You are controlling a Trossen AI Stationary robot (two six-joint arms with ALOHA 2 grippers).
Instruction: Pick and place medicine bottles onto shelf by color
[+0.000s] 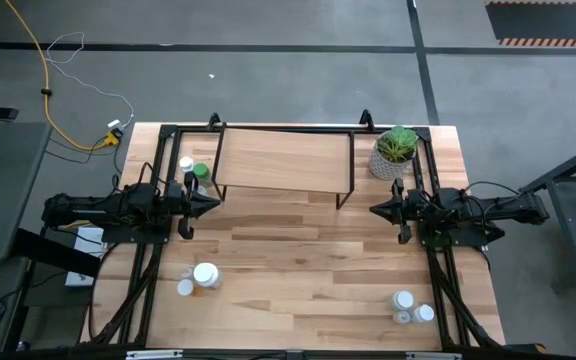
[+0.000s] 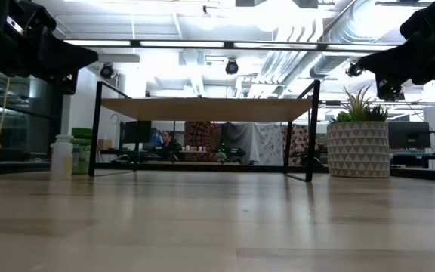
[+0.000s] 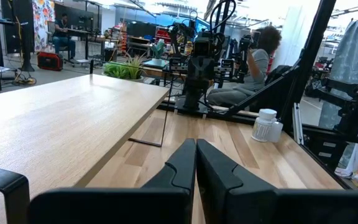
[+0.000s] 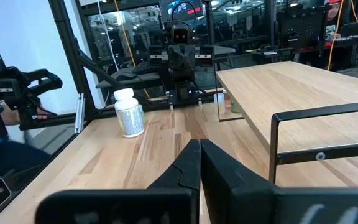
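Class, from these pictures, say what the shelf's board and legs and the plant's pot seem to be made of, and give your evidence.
The shelf has a light wood board, matte, with visible grain. Its legs look like thin black metal, straight and narrow. The plant pot is possibly ceramic or concrete: pale, with a patterned, textured surface.

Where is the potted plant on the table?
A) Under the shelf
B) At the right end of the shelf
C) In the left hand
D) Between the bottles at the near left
B: in the high view the potted plant stands on the table just beyond the right end of the shelf, not beneath it.
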